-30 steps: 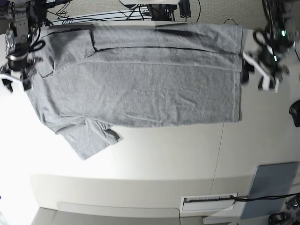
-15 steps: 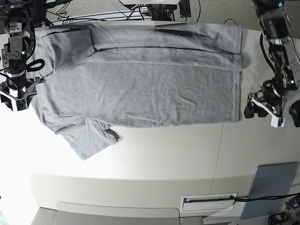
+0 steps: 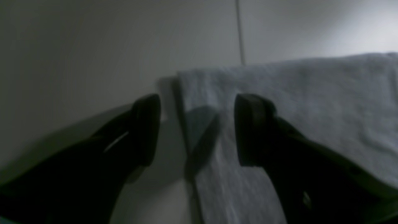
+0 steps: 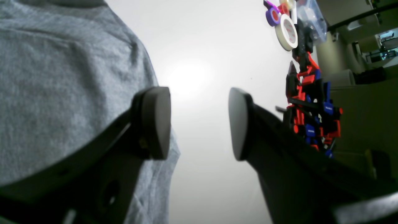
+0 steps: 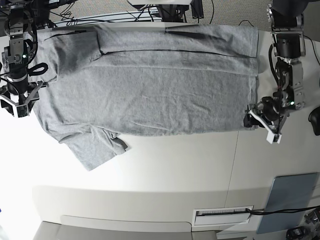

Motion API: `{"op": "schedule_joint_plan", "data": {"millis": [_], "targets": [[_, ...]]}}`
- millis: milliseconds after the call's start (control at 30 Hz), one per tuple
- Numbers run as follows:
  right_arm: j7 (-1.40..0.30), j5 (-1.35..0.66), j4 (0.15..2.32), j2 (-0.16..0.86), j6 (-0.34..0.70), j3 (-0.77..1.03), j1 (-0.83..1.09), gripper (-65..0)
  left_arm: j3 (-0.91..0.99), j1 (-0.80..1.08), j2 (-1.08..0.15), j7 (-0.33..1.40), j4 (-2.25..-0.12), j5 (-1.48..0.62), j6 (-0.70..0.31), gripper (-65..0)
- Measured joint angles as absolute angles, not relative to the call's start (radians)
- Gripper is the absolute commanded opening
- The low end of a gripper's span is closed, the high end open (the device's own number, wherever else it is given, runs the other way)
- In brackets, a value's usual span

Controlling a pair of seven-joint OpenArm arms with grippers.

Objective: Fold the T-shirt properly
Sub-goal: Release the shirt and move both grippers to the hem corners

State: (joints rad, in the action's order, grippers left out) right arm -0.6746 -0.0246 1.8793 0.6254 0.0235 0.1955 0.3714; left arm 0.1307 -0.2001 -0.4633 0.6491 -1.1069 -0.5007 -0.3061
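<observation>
1. Base view: the large heather-grey cotton T-shirt [image 5: 150, 80] lies spread flat across the far half of the pale table [image 5: 175, 170], long axis running side to side, one short sleeve [image 5: 95, 147] splayed toward the near edge. My left gripper [image 5: 260, 122] sits at the shirt's hem corner on the view's right. My right gripper [image 5: 14, 102] hangs at the opposite end, by the shoulder edge. Each arm is nearest its own end.

2. Left wrist view: my left gripper's [image 3: 197, 129] jaws stand apart, straddling the hem edge. One fingertip [image 3: 146, 124] is over bare table [image 3: 93, 46], the other over grey cloth [image 3: 295, 93]. The corner lies just ahead, between the tips. Whether they touch the fabric, I cannot tell.

3. Right wrist view: my right gripper [image 4: 199, 124] is spread too, holding nothing. The grey shirt [image 4: 62, 77] lies to one side, its edge passing under one finger, with bright bare table between the pads. A cluster of red, blue and black clips [image 4: 311, 99] sits beyond.

4. My read: the near long edge gets pinched at both ends next.
</observation>
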Motion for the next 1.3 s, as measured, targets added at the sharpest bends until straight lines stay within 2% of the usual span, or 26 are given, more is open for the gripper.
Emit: {"op": "schedule_joint_plan", "data": {"millis": [100,167,300,400,467,567,700,767,867,933,1000,1133,1300], "targets": [[-0.677,-0.025,1.879,0.625,0.024,0.196,0.371,-35.4,0.094,-0.208,-0.463,0.629,-1.109,-0.459,-0.232,-27.0],[-0.678,-0.026,1.879,0.625,0.024,0.196,0.371,-35.4,0.091,-0.208,-0.463,0.629,-1.110,-0.453,-0.228,-27.0],[-0.680,-0.029,1.879,0.625,0.028,0.195,0.371,-35.4,0.093,-0.209,-0.469,0.653,-1.110,-0.475,-0.272,-27.5],[-0.680,-0.027,1.879,0.625,0.025,0.195,0.371,-35.4,0.094,-0.211,-0.470,0.672,-1.111,-0.475,-0.281,-36.1],[-0.681,-0.027,1.878,0.625,0.027,0.195,0.371,-35.4,0.095,-0.212,-0.472,0.698,-1.112,-0.490,-0.330,-40.4],[-0.675,-0.027,1.879,0.623,0.028,0.195,0.371,-35.4,0.094,-0.210,-0.472,0.715,-1.111,-0.548,-0.397,-40.6],[-0.676,-0.027,1.879,0.623,0.040,0.196,0.371,-35.4,0.094,-0.210,-0.469,0.717,-1.111,-0.555,-0.398,-40.8],[-0.675,-0.025,1.879,0.623,0.047,0.196,0.371,-35.4,0.094,-0.210,-0.469,0.717,-1.111,-0.555,-0.398,-45.9],[-0.672,-0.025,1.879,0.623,0.047,0.196,0.371,-35.4,0.093,-0.208,-0.469,0.722,-1.111,-0.559,-0.398,-58.7],[-0.666,-0.025,1.879,0.623,0.048,0.196,0.371,-35.4,0.093,-0.208,-0.468,0.725,-1.110,-0.559,-0.398,-65.0],[-0.642,-0.025,1.879,0.623,0.050,0.196,0.371,-35.4,0.093,-0.208,-0.468,0.725,-1.110,-0.559,-0.398,-65.0],[-0.620,-0.028,1.854,0.616,0.192,0.195,0.335,-35.3,0.093,-0.208,-0.468,0.726,-1.110,-0.559,-0.398,-65.0],[-0.617,-0.125,1.752,0.598,0.271,0.185,0.192,-35.3,0.093,-0.208,-0.468,0.728,-1.110,-0.560,-0.398,-65.0]]}}
